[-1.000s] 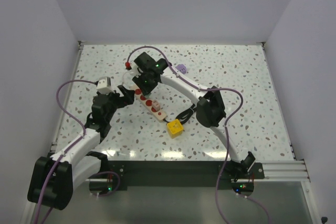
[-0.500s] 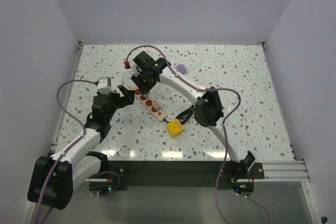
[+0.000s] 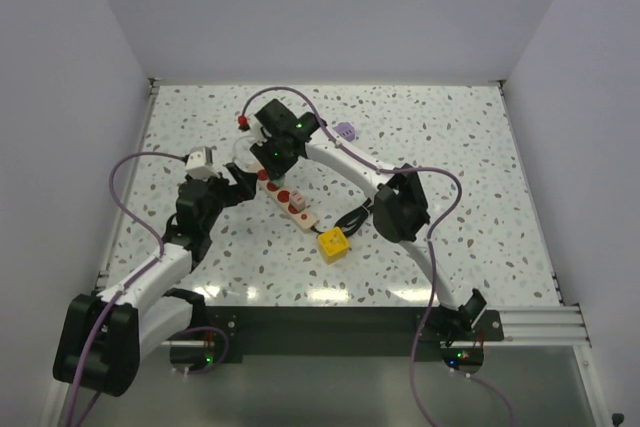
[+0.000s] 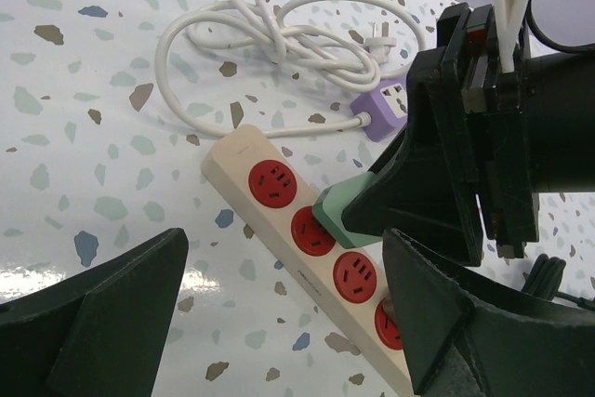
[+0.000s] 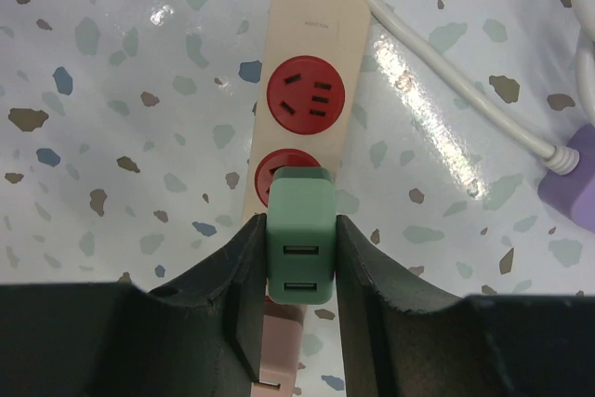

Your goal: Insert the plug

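A beige power strip (image 4: 279, 220) with red sockets lies on the speckled table; it also shows in the right wrist view (image 5: 311, 53) and the top view (image 3: 290, 199). My right gripper (image 5: 299, 258) is shut on a green USB plug (image 5: 299, 244) and holds it over the strip's second socket; the plug also shows in the left wrist view (image 4: 339, 211), touching or just above that socket. My left gripper (image 4: 279, 323) is open and empty, raised beside the strip's near side. A pink plug (image 5: 279, 346) sits in a socket in front of the green one.
A coiled white cable (image 4: 270, 44) with a purple adapter (image 4: 386, 104) lies beyond the strip. A yellow block (image 3: 333, 242) and a black cable (image 3: 352, 219) lie at the strip's other end. A second purple adapter (image 3: 345, 131) sits further back.
The right gripper with the green plug has shifted very slightly over the strip. The left arm has barely moved.
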